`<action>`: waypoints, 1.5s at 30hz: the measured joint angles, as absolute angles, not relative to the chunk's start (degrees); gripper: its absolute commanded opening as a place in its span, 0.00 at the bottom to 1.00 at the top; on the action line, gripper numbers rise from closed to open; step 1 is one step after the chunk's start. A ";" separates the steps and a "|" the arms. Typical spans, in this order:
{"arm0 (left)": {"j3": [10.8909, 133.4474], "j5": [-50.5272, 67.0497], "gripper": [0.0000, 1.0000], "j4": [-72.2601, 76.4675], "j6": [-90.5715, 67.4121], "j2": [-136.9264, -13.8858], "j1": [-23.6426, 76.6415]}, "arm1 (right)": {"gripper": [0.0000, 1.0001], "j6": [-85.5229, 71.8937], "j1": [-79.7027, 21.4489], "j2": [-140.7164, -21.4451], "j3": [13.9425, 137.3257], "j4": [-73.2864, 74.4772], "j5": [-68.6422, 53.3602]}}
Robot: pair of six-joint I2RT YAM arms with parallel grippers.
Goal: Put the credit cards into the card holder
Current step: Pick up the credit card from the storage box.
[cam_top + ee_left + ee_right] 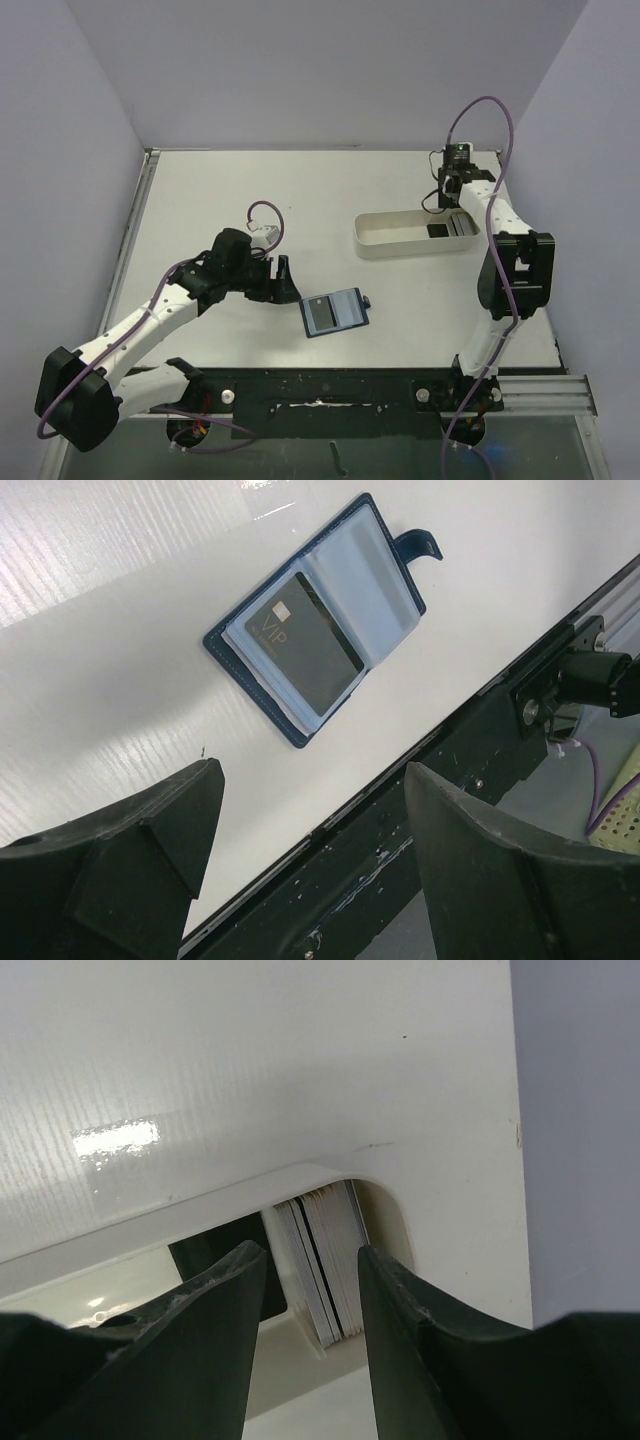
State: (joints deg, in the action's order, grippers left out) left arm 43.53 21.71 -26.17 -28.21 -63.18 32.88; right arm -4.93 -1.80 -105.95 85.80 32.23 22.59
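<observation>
**Open table by the wallet, tight corner in the tray**

The wallet (337, 312) lies open on bare table (220, 190) with nothing standing over it. The left gripper (312, 775), jaws wide, has free table between itself and the wallet. The black rail (450, 770) runs near the wallet on the near side and limits a low approach from there. The tray (400, 247) takes up the table's right middle. Its walls hem in the cards (330, 1260), stacked on edge against one end. The right gripper (310, 1252) sits over that corner, fingers flanking the stack with little room either side. Room walls (90, 120) close off three sides of the table.
</observation>
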 measured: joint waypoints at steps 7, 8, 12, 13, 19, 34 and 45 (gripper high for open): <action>43.51 21.67 0.73 -26.44 -28.18 -63.13 32.88 | 0.43 -3.84 -4.05 -108.38 85.76 32.23 23.81; 43.51 21.65 0.73 -26.48 -28.18 -63.13 32.88 | 0.42 -3.77 -4.16 -108.62 85.56 32.14 24.01; 43.51 21.30 0.73 -26.79 -28.18 -63.13 32.91 | 0.43 -3.40 -4.19 -108.77 83.83 32.18 25.08; 43.51 21.23 0.73 -26.85 -28.18 -63.13 32.88 | 0.42 -3.38 -4.19 -108.77 83.48 32.18 25.52; 43.51 20.73 0.74 -27.03 -28.21 -62.89 32.91 | 0.42 -3.31 -4.60 -108.79 82.04 32.21 28.12; 43.48 20.03 0.74 -27.27 -28.18 -62.67 32.97 | 0.42 -1.37 -4.58 -109.62 80.44 31.31 32.51; 43.48 19.68 0.74 -27.29 -28.18 -62.67 33.01 | 0.42 -0.49 -4.49 -111.35 80.44 30.85 33.58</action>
